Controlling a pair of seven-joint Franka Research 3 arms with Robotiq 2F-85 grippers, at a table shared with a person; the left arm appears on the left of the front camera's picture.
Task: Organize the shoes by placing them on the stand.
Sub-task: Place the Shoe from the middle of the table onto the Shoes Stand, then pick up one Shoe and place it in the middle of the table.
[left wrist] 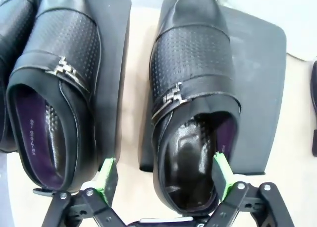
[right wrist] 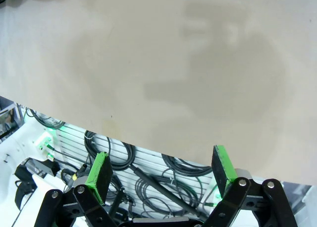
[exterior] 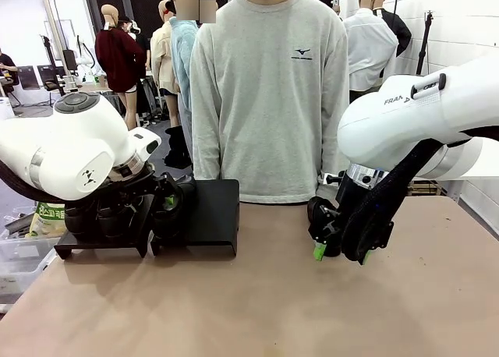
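Trouble ahead maybe: shoe (left wrist: 190, 108) on the stand (left wrist: 257, 83), heel hanging off the low edge, could slide down the smooth slope. Left hand (left wrist: 166, 180) spread wide around the heel, pads not pinching. Shiny black leather, tiny dots, metal buckle. Right hand (right wrist: 163, 170) spread, holding nothing, over the bench (right wrist: 158, 63).

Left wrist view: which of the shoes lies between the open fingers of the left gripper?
The shoe on the right-hand panel of the stand: its heel sits between the left gripper pads. The neighbouring shoe lies outside them, on the other panel.
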